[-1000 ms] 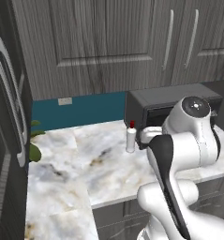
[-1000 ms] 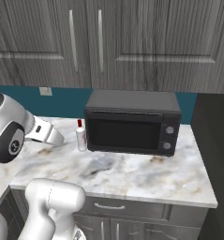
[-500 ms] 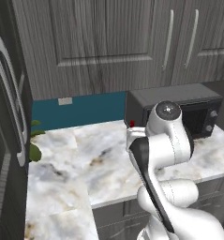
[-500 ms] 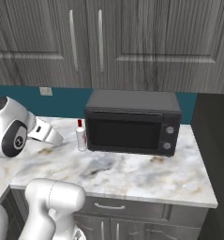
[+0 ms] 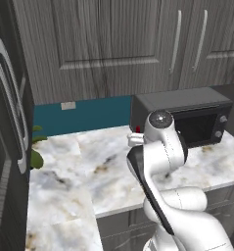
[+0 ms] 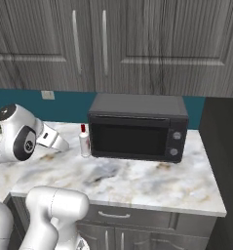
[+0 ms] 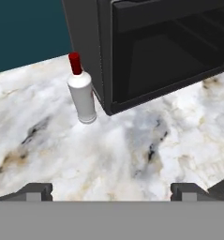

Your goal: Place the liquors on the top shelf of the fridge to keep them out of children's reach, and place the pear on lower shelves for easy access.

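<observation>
Your gripper [image 7: 111, 190] is spread as wide as it goes and holds nothing; both finger tips show low in the hand view, with bare marble between them. It hangs above the countertop [image 7: 132, 154], well short of the bottle.

The thing to go for is the white liquor bottle with the red cap [image 7: 82, 93]. It stands upright on the marble, just beside the front left corner of the black microwave [image 7: 165, 47], so close that the gap between them is hard to judge. In the right base view the same bottle [image 6: 84, 143] sits at the microwave's [image 6: 137, 127] left edge.

To do this reach well, centre the bottle between the tips first; right now it sits left of the midline. Come in from the open side, away from the microwave, so that neither finger strikes the oven's corner. Grip the white body below the shoulder, not the thin red neck, since a tall narrow bottle will likely tip if nudged high. Close only once both fingers flank the body.
</observation>
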Robot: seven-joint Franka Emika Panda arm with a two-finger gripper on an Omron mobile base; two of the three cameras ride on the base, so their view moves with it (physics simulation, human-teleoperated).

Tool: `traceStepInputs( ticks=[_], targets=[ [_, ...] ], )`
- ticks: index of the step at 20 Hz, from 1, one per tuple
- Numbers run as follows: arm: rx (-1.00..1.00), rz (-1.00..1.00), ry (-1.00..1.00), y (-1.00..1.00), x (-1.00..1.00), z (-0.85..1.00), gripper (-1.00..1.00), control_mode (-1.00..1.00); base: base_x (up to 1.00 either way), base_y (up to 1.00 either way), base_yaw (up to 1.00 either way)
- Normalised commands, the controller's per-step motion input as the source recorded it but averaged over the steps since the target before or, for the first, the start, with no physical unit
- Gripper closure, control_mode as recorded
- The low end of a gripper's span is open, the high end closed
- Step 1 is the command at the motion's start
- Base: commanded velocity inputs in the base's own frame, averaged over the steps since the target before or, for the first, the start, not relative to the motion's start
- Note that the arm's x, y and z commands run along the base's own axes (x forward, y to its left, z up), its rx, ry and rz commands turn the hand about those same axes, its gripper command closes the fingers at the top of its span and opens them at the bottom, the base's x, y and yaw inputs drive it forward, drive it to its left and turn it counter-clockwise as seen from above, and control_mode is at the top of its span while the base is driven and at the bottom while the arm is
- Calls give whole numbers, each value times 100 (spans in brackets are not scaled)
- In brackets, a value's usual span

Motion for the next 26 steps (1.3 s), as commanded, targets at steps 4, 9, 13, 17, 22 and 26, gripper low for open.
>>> traceStepInputs(
  ticks=[4,9,13,17,22,26],
  targets=[
    [1,-4,0,0,37,-16,-100,-100,0,0,0],
    [2,-3,0,0,35,-16,-100,-100,0,0,0],
    [2,-3,0,1,33,-17,-100,-100,0,0,0],
    [0,-3,0,9,35,-15,-100,-100,0,0,0],
    [0,-4,0,13,35,-11,-100,-100,0,0,0],
    [0,-4,0,8,34,-6,-100,-100,0,0,0]
  ],
)
